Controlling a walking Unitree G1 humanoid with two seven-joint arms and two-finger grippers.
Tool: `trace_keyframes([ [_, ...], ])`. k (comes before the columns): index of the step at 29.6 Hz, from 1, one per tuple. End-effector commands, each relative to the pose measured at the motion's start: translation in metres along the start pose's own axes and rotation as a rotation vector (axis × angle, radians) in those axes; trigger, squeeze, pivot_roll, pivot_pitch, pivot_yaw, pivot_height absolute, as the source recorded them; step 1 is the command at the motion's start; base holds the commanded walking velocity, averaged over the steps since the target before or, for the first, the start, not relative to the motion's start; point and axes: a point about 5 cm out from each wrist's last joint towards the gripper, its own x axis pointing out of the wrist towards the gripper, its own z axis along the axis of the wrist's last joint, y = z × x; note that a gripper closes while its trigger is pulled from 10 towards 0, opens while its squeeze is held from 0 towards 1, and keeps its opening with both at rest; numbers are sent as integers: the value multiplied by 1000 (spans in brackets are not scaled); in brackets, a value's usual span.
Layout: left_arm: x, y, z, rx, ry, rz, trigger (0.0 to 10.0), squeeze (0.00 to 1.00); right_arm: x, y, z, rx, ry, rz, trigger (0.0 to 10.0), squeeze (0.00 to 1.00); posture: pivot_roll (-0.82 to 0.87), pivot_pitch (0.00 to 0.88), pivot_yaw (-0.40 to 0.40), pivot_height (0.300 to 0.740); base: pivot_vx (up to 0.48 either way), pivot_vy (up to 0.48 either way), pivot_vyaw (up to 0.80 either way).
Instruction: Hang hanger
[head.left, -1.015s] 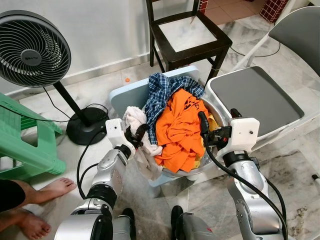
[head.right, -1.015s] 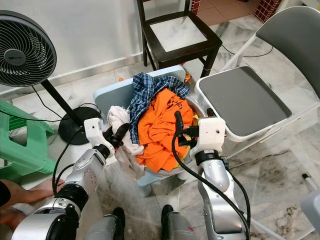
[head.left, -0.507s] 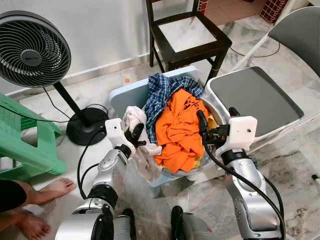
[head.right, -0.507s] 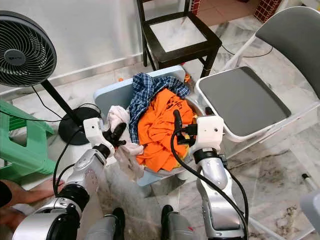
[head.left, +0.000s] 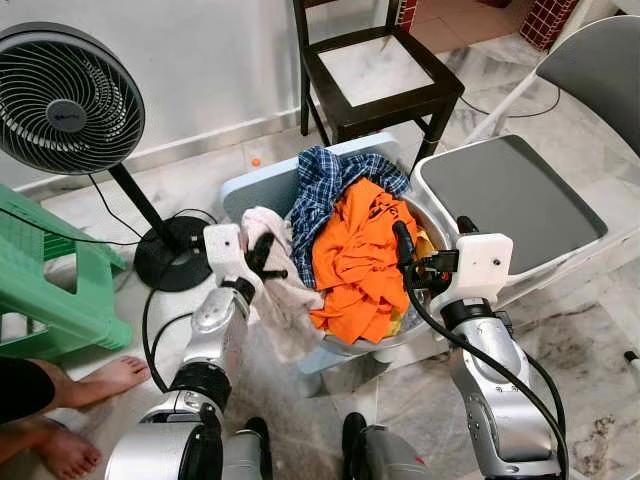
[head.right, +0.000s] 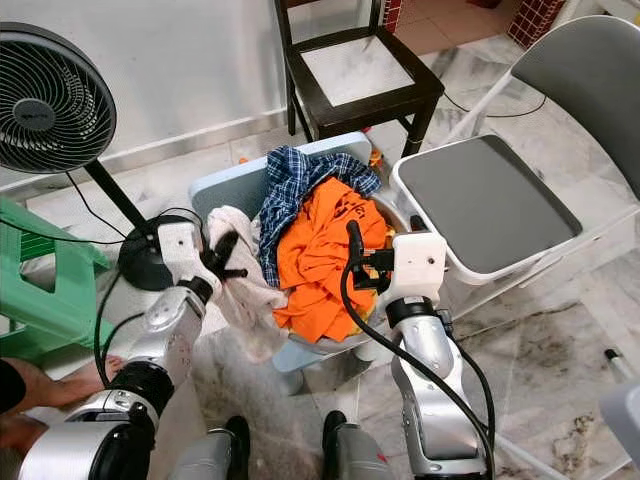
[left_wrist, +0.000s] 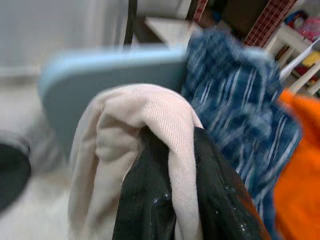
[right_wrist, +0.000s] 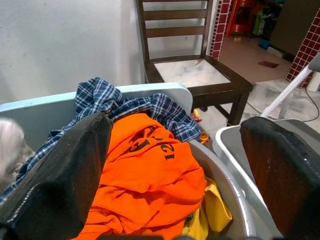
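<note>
A grey basin (right_wrist: 220, 176) on a light blue stool (head.left: 255, 190) holds a laundry pile: an orange shirt (head.left: 355, 250), a blue plaid shirt (head.left: 325, 185) and some yellow cloth (right_wrist: 217, 212). My left gripper (head.left: 268, 260) is at the pile's left edge, shut on a cream cloth (head.left: 285, 300) that hangs down over the basin's side. In the left wrist view that cream cloth (left_wrist: 150, 125) drapes over the black fingers (left_wrist: 220, 195). My right gripper (head.left: 432, 232) stands open at the basin's right rim, fingers wide apart, with nothing between them. No hanger can be made out.
A standing fan (head.left: 65, 100) and a green plastic stool (head.left: 50, 290) are at the left. A dark wooden chair (head.left: 375, 65) stands behind the basin, a grey folding chair (head.left: 510, 190) to its right. A person's bare feet (head.left: 90, 385) rest on the floor at lower left.
My left gripper has risen and drawn back to the left with the cream cloth, pulling it further out of the pile. The right arm has barely moved.
</note>
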Motion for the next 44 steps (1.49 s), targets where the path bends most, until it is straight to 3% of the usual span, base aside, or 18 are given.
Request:
trace_keyframes([
  [1,5,-5,13,49,-60,-23,0,0,-2,-1,-5,11,15,-14,10000,0,67,270,-7,740,0,0,0],
  [12,17,-38,65,219,-325,-162,0,0,0,0,-5,14,13,-11,10000,0,73,270,-6,740,0,0,0],
  [16,16,-64,82,312,-433,-310,0,0,1,1,-5,14,10,-12,10000,0,73,270,-5,740,0,0,0],
  [17,14,-83,89,382,-480,-433,0,0,2,1,-4,13,9,-13,10000,0,73,271,-4,740,0,0,0],
  [19,11,-100,90,448,-506,-540,0,0,2,0,-4,12,7,-15,10000,0,73,271,-2,740,0,0,0],
  [20,11,-100,90,448,-506,-540,0,0,2,0,-4,12,7,-15,10000,0,73,271,-2,740,0,0,0],
  [23,4,-119,71,510,-421,-732,0,0,3,1,-4,10,6,-17,10000,0,69,270,1,740,0,0,0],
  [25,2,-121,66,518,-400,-764,0,0,3,1,-4,10,6,-17,10000,0,69,270,1,740,0,0,0],
  [26,-6,-124,43,546,-286,-876,0,0,3,2,-4,8,6,-19,10000,0,66,271,4,740,0,0,0],
  [27,-6,-124,43,546,-286,-876,0,0,3,2,-4,8,6,-19,10000,0,66,271,4,740,0,0,0],
  [29,-17,-123,16,557,-131,-1002,0,0,2,2,-5,7,6,-21,10000,0,67,271,4,740,0,0,0],
  [38,-32,-111,-12,578,-3,-1010,0,0,4,3,-7,6,13,-10,10000,0,79,267,-2,740,0,0,0],
  [39,-30,-102,-17,598,26,-943,10000,0,5,4,-7,5,13,-4,10000,0,86,265,-3,740,0,0,0],
  [40,-30,-99,-17,599,34,-916,10000,0,5,4,-7,4,13,-2,10000,0,86,265,-3,740,0,0,0],
  [41,-28,-92,-18,582,50,-858,10000,486,5,4,-7,3,14,-1,10000,0,87,265,-4,740,0,0,0],
  [42,-28,-88,-19,568,59,-822,10000,486,5,4,-7,3,15,0,10000,0,87,265,-4,740,0,0,0],
  [43,-26,-74,-18,552,61,-716,10000,1000,5,5,-8,2,17,4,10000,0,92,266,-5,740,0,0,0],
  [44,-25,-68,-17,552,56,-672,10000,1000,5,6,-8,2,18,5,10000,0,93,266,-5,740,0,0,0],
])
